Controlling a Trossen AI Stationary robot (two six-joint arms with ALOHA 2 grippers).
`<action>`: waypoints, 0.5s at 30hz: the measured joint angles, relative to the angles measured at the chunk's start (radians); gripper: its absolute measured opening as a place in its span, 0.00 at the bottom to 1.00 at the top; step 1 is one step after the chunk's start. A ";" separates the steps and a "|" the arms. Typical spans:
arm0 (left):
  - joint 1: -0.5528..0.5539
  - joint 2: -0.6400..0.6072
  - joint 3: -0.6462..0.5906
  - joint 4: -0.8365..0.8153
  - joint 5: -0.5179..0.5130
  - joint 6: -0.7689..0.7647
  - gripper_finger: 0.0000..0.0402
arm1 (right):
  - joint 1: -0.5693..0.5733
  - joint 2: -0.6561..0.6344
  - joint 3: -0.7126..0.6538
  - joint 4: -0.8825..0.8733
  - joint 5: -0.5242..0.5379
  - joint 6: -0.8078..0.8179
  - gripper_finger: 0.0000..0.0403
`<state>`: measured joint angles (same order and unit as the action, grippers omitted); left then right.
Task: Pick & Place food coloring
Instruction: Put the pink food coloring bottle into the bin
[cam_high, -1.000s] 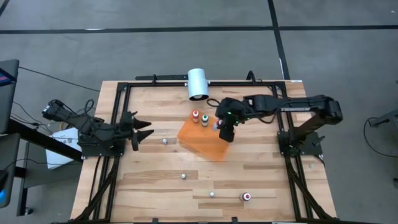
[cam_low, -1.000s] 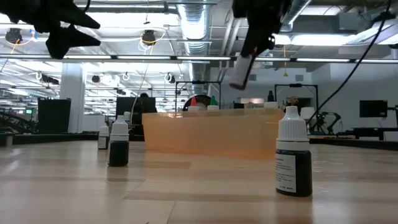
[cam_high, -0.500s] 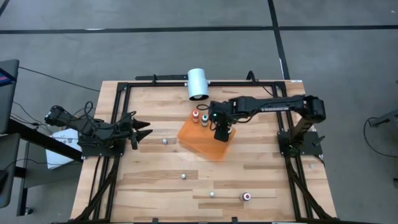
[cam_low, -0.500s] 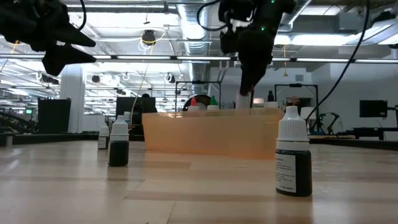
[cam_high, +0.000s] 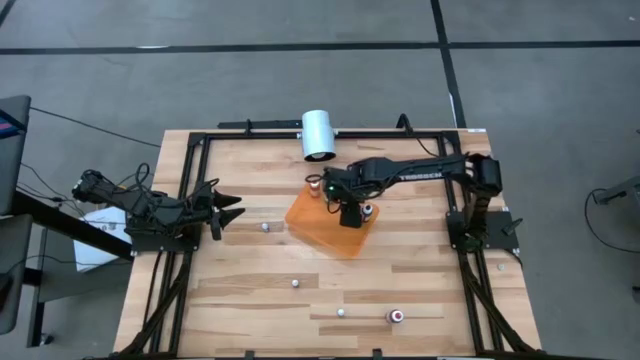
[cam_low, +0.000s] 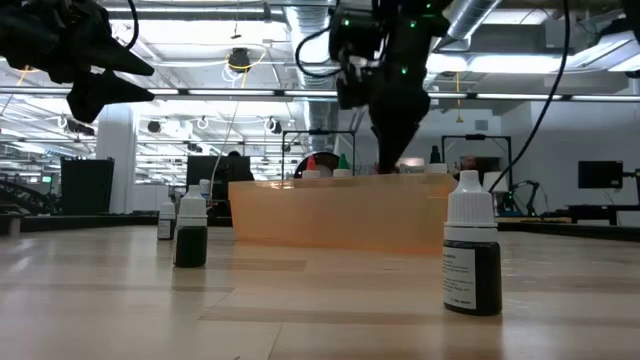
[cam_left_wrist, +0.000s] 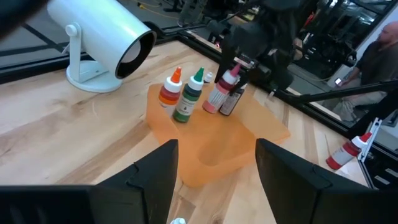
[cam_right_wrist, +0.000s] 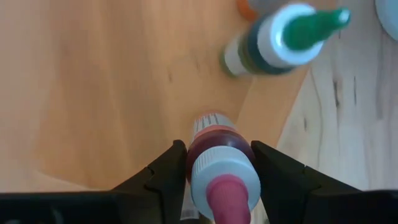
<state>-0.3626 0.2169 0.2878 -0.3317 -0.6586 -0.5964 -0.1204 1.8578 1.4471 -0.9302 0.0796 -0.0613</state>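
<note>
Right tool sets a pink-topped bottle on the orange sheet.

High view: the right tool (cam_high: 347, 208) is over the orange sheet (cam_high: 318, 228); the left tool (cam_high: 232, 214) waits apart, fingers spread.
Right wrist view: fingers (cam_right_wrist: 165, 171) clamp the pink-topped bottle (cam_right_wrist: 219, 171), near the green-topped bottle (cam_right_wrist: 280, 38).

The table (cam_high: 250, 290) is pale planked wood with a smooth, faintly satin face (its grain shows plainly in the right wrist view), edged by a matt black metal frame (cam_high: 270, 133). The orange sheet (cam_left_wrist: 230, 146) looks like thin, smooth, translucent plastic. The white cylinder (cam_left_wrist: 106, 34) is glossy, and the pink-topped bottle (cam_right_wrist: 222, 171) has a smooth plastic cap.
</note>
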 joint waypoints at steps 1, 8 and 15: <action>0.000 0.000 0.000 -0.001 0.000 0.000 0.51 | 0.000 0.009 0.000 -0.006 0.012 -0.001 0.40; 0.000 0.000 0.000 -0.011 -0.001 -0.009 0.51 | 0.000 0.045 0.000 -0.025 0.040 -0.003 0.41; 0.000 0.000 0.000 -0.018 -0.002 -0.021 0.51 | 0.000 0.047 0.000 -0.004 0.055 0.000 0.44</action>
<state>-0.3626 0.2169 0.2878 -0.3496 -0.6601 -0.6178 -0.1206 1.9049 1.4471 -0.9345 0.1348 -0.0617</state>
